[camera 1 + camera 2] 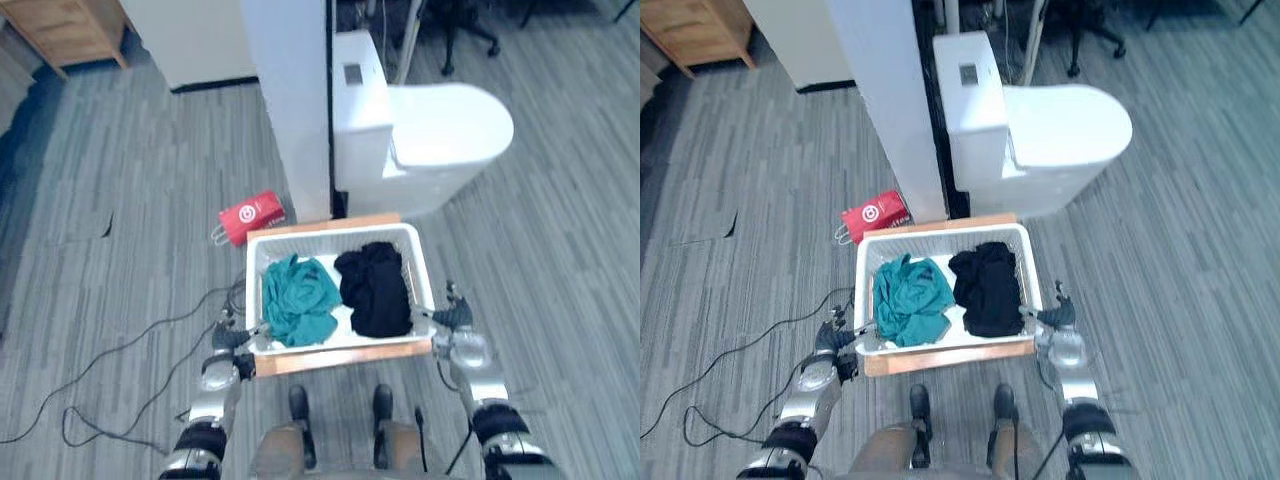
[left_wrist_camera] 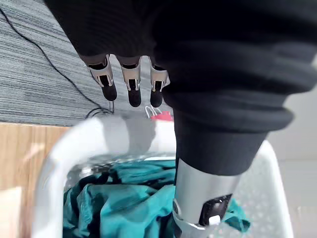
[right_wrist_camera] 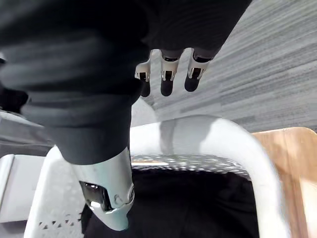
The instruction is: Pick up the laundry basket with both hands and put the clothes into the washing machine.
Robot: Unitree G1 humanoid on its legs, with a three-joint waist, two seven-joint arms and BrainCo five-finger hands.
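Note:
A white laundry basket stands on a low wooden board right in front of me. It holds a teal garment on its left and a black garment on its right. My left hand is at the basket's left near corner. In the left wrist view its straight fingers reach over the outside of the rim and its thumb points inside above the teal cloth. My right hand mirrors this at the right near corner, fingers straight outside the rim, thumb over the black cloth. Neither hand is closed on the rim.
Beyond the basket stands a white machine with a rounded front, beside a white upright panel. A red bag lies on the floor at the basket's far left corner. Wooden furniture is at the far left, a chair base at the back.

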